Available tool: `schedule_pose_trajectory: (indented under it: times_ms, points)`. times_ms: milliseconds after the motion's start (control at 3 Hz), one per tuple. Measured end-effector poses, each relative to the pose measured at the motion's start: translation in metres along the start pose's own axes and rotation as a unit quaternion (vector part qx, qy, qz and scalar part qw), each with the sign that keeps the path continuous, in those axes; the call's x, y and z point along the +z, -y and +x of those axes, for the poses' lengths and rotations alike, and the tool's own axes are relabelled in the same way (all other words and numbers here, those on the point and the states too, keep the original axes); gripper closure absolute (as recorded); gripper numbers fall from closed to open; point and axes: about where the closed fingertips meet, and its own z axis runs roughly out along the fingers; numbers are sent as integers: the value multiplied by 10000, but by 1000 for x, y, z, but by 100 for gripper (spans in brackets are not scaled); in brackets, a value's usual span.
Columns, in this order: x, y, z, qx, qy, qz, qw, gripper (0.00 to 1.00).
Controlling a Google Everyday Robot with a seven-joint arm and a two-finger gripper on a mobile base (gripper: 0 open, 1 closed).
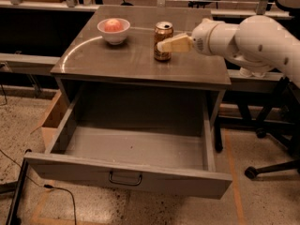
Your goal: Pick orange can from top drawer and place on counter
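Note:
The orange can (163, 32) stands upright on the counter (117, 62), right of centre towards the front. My gripper (160, 44) reaches in from the right at the can's mid height. Its near beige finger (172, 44) lies across the front of the can's right side, and the far finger is hidden behind the can. The jaws stand open around the can, which rests on the counter by itself. The top drawer (126, 172) is pulled fully out below the counter, its inside bare, with its dark handle (125, 178) at centre.
A white bowl (114, 31) with reddish fruit sits at the counter's back left. A cardboard box (50, 123) stands left of the drawer. A chair base with castors (269, 165) is at the right. A dark cable (61, 193) runs over the floor.

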Motion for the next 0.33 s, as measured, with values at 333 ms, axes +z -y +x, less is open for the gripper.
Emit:
schedule_pose_trajectory:
  times_ms: [333]
  points:
    - [-64, 10, -14, -208, -87, 691, 9974, 0]
